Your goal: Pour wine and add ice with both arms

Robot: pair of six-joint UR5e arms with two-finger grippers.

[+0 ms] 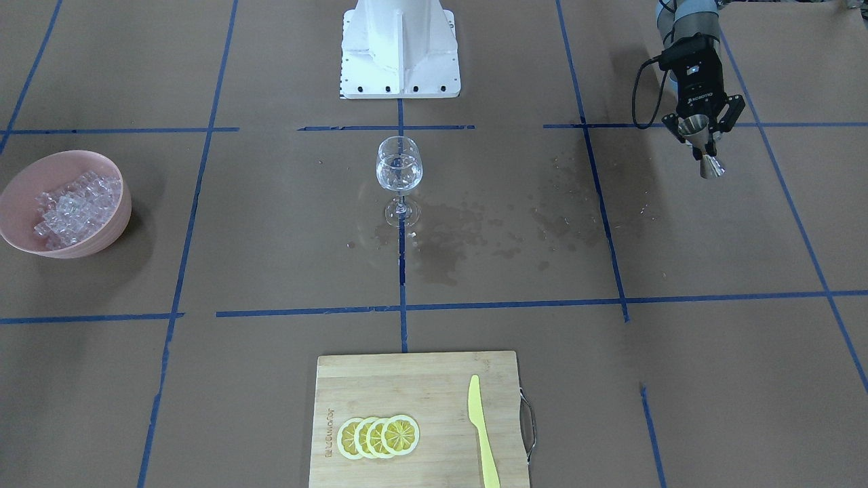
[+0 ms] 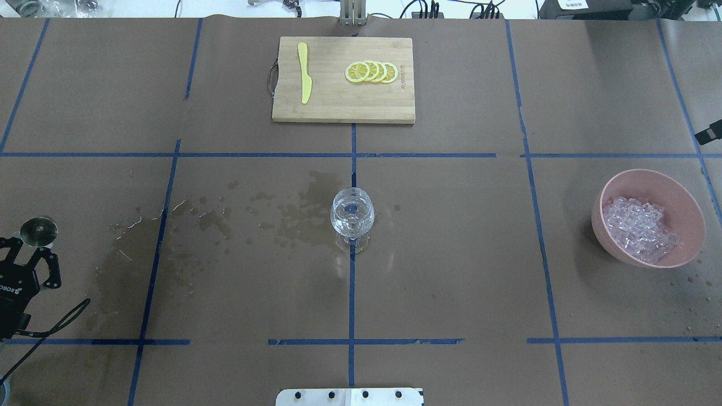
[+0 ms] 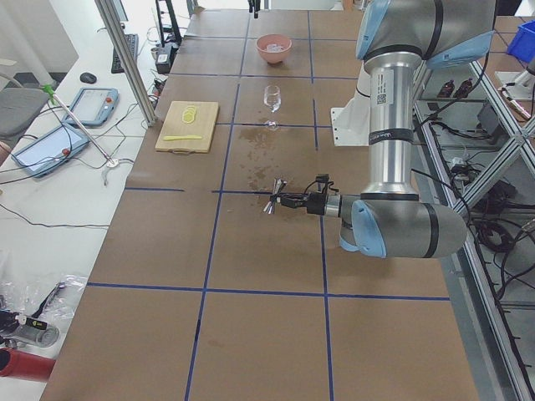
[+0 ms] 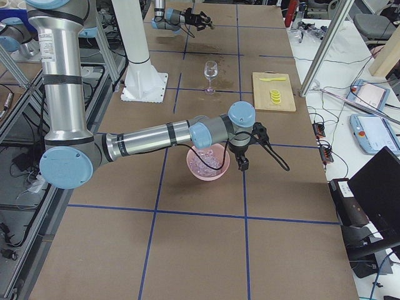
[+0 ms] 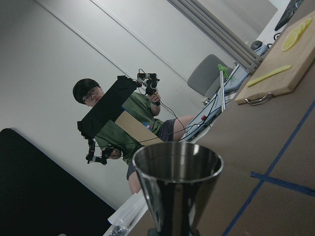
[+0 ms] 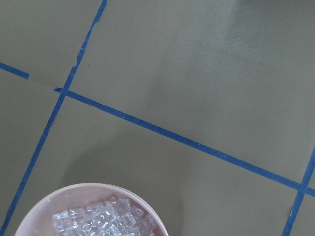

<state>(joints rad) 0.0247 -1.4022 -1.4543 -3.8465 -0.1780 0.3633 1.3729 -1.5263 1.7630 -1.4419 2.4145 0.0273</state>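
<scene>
Left gripper (image 1: 701, 139) clamped on a steel jigger (image 1: 694, 125), held above the table's left end. Mid-table, the wine glass (image 1: 399, 169) stands upright, apparently with a little wine (image 1: 399, 181) in it. Ice (image 1: 71, 207) fills the pink bowl (image 1: 108, 230) at right. The right gripper (image 4: 241, 164) hangs just beside it, jaws wide open. Farthest: cutting board (image 1: 420, 379) with lemon slices (image 1: 378, 436).

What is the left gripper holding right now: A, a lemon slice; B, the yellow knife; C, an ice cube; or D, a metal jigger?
D: the left gripper is closed around a metal jigger, while the yellow knife and the lemon slices lie on the cutting board.
</scene>
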